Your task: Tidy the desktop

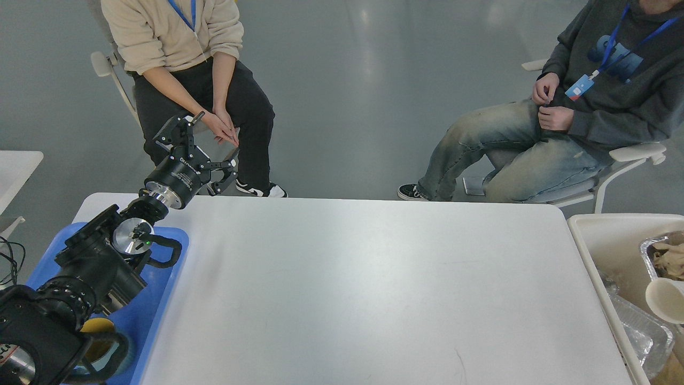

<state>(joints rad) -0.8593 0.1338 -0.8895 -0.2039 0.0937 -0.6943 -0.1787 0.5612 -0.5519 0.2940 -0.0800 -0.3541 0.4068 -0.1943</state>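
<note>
White lettering on the barrel of my left hand is too small for me to read. Its fingers are spread apart with nothing between them, raised past the far left corner of the worktop. The worktop fills the centre of the view: matte white, rounded corners, faint scuffs. A blue tray lies on its left edge; a cream bin stands beside its right.

Two white surfaces, one blue tray, one cream bin. Inside the bin: one foil tray. Held above it by my right hand: another foil tray, one paper cup. Two seated people. One robot arm in view.
</note>
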